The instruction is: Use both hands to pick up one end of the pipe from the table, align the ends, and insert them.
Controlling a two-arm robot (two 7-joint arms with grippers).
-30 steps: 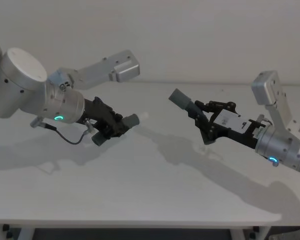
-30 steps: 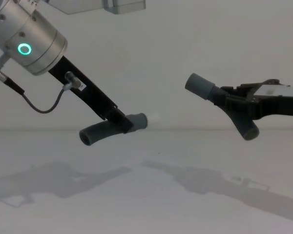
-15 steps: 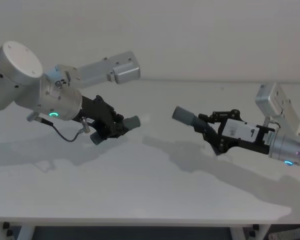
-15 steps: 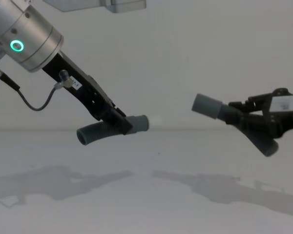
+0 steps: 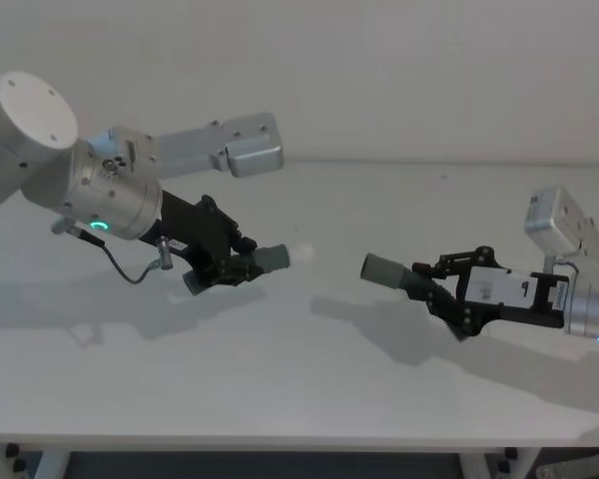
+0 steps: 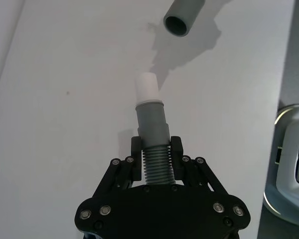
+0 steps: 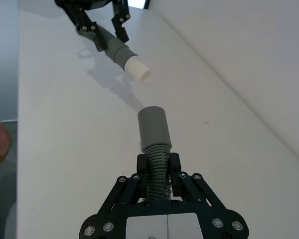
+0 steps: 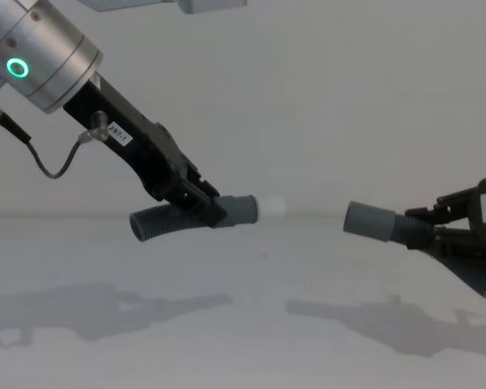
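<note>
We are looking at a bright, evenly lit scene. Soft light is coming from above, possibly from more than one lamp, since the left arm (image 5: 110, 195) and right arm (image 5: 589, 309) are each casting faint, soft-edged shadows on the table (image 5: 280, 399). In the chest view these are lying as pale grey shapes (image 8: 105, 298) below the arms. In the left wrist view the right pipe (image 6: 182, 17) is throwing a darker shadow just beside itself. The matt table is giving back no glare. The white tip (image 8: 273, 207) of the left pipe (image 8: 236, 211) is washing out against the pale wall (image 8: 324, 97). The left arm's ring (image 8: 17, 68) is glowing green.
</note>
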